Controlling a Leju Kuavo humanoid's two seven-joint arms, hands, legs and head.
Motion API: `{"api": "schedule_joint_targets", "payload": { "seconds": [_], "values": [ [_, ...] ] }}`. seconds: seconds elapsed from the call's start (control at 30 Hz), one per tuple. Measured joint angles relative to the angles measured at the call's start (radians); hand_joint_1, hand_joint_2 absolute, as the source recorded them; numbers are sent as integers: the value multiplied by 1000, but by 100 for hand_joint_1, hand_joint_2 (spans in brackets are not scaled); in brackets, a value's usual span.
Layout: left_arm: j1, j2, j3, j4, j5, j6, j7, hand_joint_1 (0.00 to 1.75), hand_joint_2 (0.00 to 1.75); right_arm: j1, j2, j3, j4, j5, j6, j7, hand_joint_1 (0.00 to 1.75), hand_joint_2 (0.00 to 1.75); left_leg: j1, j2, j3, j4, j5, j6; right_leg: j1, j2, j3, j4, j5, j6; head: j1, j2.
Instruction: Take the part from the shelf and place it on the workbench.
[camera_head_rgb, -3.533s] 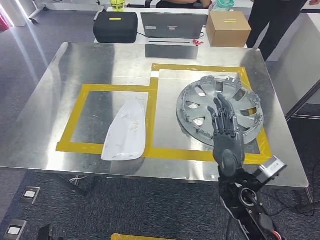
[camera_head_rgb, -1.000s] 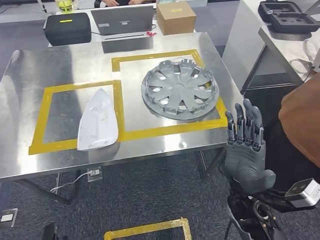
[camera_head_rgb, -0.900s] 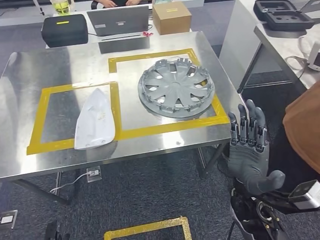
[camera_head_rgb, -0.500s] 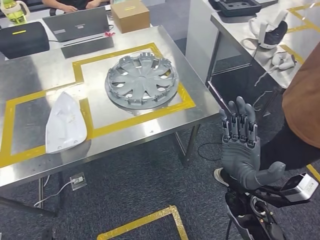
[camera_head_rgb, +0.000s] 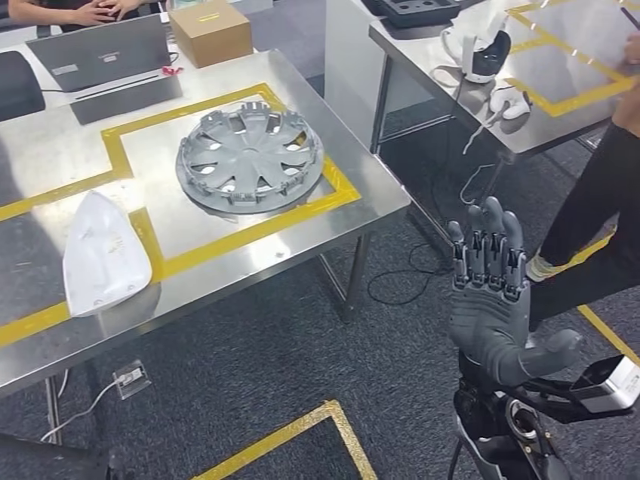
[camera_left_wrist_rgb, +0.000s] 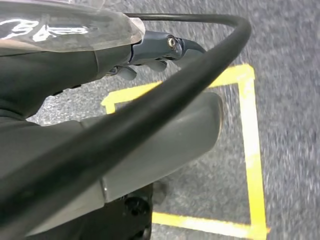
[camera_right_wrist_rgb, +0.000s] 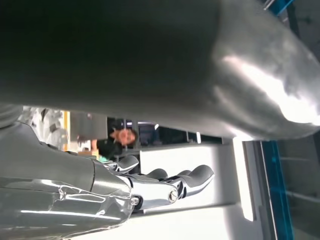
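A grey wheel cover (camera_head_rgb: 249, 158) lies inside the yellow-taped square on the steel workbench (camera_head_rgb: 355, 215). A white curved shell part (camera_head_rgb: 102, 255) lies in the taped square beside it. My right hand (camera_head_rgb: 489, 290) is raised off the workbench's right end, over the carpet, fingers straight and apart, holding nothing. The right wrist view shows the same fingers (camera_right_wrist_rgb: 173, 185) stretched out, with nothing in them. My left hand (camera_left_wrist_rgb: 158, 90) hangs over the carpet, thumb and fingers apart, holding nothing.
A cardboard box (camera_head_rgb: 210, 30) and a laptop (camera_head_rgb: 102, 55) stand behind the workbench. A second steel table (camera_head_rgb: 483, 110) at the right back carries a white headset (camera_head_rgb: 475, 50). A person's leg (camera_head_rgb: 596, 220) is at the right. Yellow tape (camera_head_rgb: 302, 435) marks the floor; cables (camera_head_rgb: 407, 280) lie under the tables.
The whole picture has shifted: the camera has turned right, so the workbench now sits further left and the second table has come in. My right hand stays raised and open.
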Motion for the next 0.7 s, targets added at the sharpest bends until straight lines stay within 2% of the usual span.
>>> {"api": "schedule_joint_targets", "payload": {
  "seconds": [0.07, 0.1, 0.13, 0.2, 0.23, 0.27, 0.33, 0.37, 0.4, 0.43, 0.47, 0.5, 0.57, 0.6, 0.63, 0.7],
  "values": [
    [-1, -1, 0, 0, 0, 0, 0, 0, 0, -1, 0, 0, 0, -3, 1, 0, 0, 0, -5, 19, 2, 1, 0, -3, 11, -45, 74, -143, 45, -15, 7, 0],
    [-2, -1, 0, 0, 0, -1, 0, 0, 0, -2, 0, 0, 0, -5, 2, -1, 0, 0, -7, 29, 1, 3, 0, -6, 17, -60, 90, -182, 50, -23, 11, 0],
    [-2, -1, 0, 0, 0, -1, 0, 0, 0, -2, 0, -1, 0, -6, 3, -1, 0, 0, -9, 40, -1, 4, 1, -9, 21, -65, 91, -196, 46, -29, 12, 0],
    [-3, -1, 0, 0, 0, -1, 0, 0, 0, 0, 0, -1, 1, -8, 4, -2, 0, 0, -12, 56, -3, 7, -2, -18, 17, -42, 89, -204, 50, -39, 12, 0],
    [-4, 0, 0, 0, 0, -1, -1, 0, 0, 1, 0, -1, 1, -9, 5, -2, 0, 0, -11, 39, -7, 20, -13, -23, 13, -30, 90, -208, 55, -44, 10, 0],
    [-5, 1, 0, 0, 0, -1, -1, 0, 0, 0, 0, -2, 1, -9, 5, -2, 0, 0, -10, 11, -22, 55, -37, -29, 9, -20, 91, -211, 61, -49, 6, 0],
    [-5, 2, 0, 0, 0, -2, -2, 0, 0, -1, 0, -1, 2, -10, 6, -2, 0, 0, -7, -51, -82, 189, -111, -36, 6, 1, 86, -213, 70, -57, -6, 0],
    [-3, 2, 0, 0, 0, -2, -3, 0, 0, 1, 0, -1, 3, -11, 6, -2, 0, 0, -5, -63, -119, 267, -143, -37, 6, 13, 81, -212, 74, -59, -13, 0],
    [-1, 2, 0, 0, 1, -2, -3, 0, 0, 3, 0, -1, 4, -11, 6, -2, 0, 0, -4, -67, -146, 321, -157, -39, 6, 26, 78, -211, 76, -60, -17, 0],
    [2, 2, 0, 0, 1, -2, -3, 0, 0, 5, 0, -2, 5, -11, 6, -3, 0, 0, -3, -67, -156, 336, -149, -39, 6, 40, 76, -209, 77, -59, -21, 0],
    [3, 2, 0, 0, 1, -2, -3, 0, 0, 8, 0, -2, 7, -12, 6, -3, 0, 0, -2, -69, -143, 305, -119, -39, 6, 55, 75, -207, 78, -59, -25, 0],
    [4, 2, 0, 0, 1, -2, -4, 0, 0, 9, 0, -2, 8, -12, 6, -4, 0, 0, 0, -77, -113, 238, -76, -38, 6, 69, 75, -203, 77, -57, -29, 0],
    [4, 4, 0, 0, 1, -2, -4, 0, 0, 10, 0, -2, 8, -11, 7, -4, 0, 0, 6, -121, -49, 88, -11, -34, 7, 95, 67, -191, 75, -52, -38, 0],
    [4, 5, 0, 0, 2, -2, -4, 0, 0, 10, 0, -3, 8, -10, 8, -5, 0, 0, 8, -139, -33, 46, 2, -32, 7, 106, 61, -186, 74, -47, -39, 0],
    [4, 5, 0, 0, 3, -2, -5, 0, 0, 11, 0, -4, 8, -9, 9, -5, 0, 0, 8, -148, -27, 29, 2, -30, 6, 117, 55, -182, 75, -42, -39, 0],
    [4, 2, 0, 0, 7, -2, -5, 0, 0, 14, 0, -8, 8, -5, 12, -5, 0, 0, 9, -126, -27, 25, 4, -22, 3, 137, 43, -180, 78, -30, -36, 0]
  ]
}}
